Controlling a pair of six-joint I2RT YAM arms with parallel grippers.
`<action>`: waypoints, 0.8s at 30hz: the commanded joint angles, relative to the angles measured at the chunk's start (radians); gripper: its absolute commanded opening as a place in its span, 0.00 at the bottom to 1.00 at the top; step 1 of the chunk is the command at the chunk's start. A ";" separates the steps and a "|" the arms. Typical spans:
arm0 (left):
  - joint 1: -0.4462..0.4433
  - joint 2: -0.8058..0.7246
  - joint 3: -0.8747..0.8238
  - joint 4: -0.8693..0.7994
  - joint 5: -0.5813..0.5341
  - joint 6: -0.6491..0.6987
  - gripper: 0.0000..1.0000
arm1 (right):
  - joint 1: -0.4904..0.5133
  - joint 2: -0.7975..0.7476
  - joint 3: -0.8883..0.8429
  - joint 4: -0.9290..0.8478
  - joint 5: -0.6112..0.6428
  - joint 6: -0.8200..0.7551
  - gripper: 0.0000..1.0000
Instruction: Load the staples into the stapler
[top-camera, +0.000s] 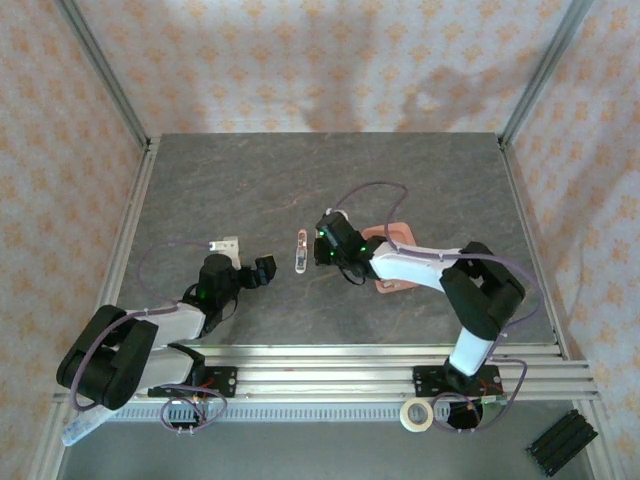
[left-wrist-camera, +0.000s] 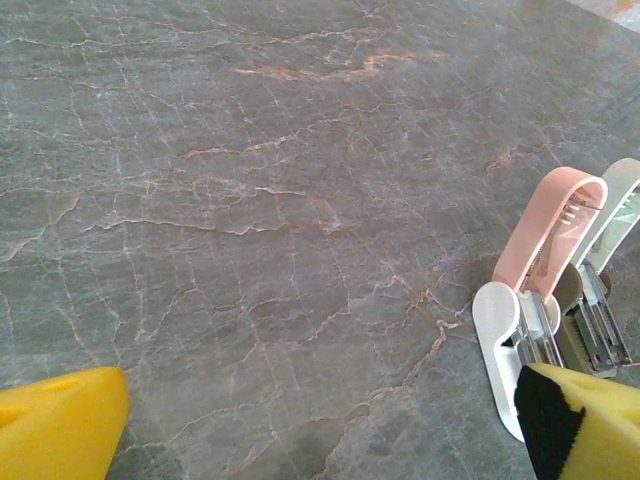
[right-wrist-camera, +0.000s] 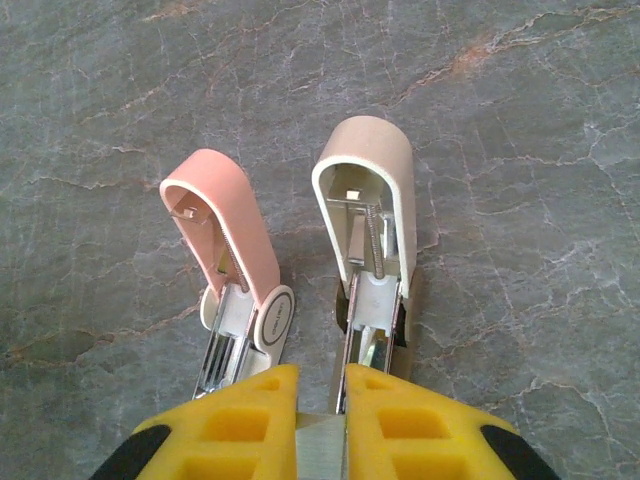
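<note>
Now the loading step is underway: the right gripper (right-wrist-camera: 322, 382), jaws nearly closed, is seemingly pinching a thin silvery-grey metal staple strip (right-wrist-camera: 320, 448) just behind a pink plastic mini stapler (right-wrist-camera: 235, 235) and a cream plastic mini stapler (right-wrist-camera: 375, 190), both lying open. The left gripper (left-wrist-camera: 322, 400) is hovering wide open nearby, holding nothing. Next, I reckon, the strip is needing alignment with one open channel

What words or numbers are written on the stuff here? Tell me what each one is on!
Pink stapler, on its white round hinge: one tiny line of print, too small and blurred to read.
Cream stapler: no writing shows.
Staples pinched in the right gripper: no writing shows.
Tape roll by the front rail: too small to tell.
So nothing here can actually be read.
</note>
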 joint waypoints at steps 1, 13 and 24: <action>0.008 0.010 -0.009 0.054 -0.032 -0.001 1.00 | 0.003 0.031 0.040 -0.010 0.034 -0.024 0.16; 0.008 0.023 -0.004 0.064 -0.028 0.006 1.00 | 0.003 0.074 0.072 -0.047 0.086 -0.005 0.16; 0.008 0.029 -0.004 0.075 -0.025 0.008 1.00 | 0.003 0.093 0.094 -0.074 0.109 -0.022 0.16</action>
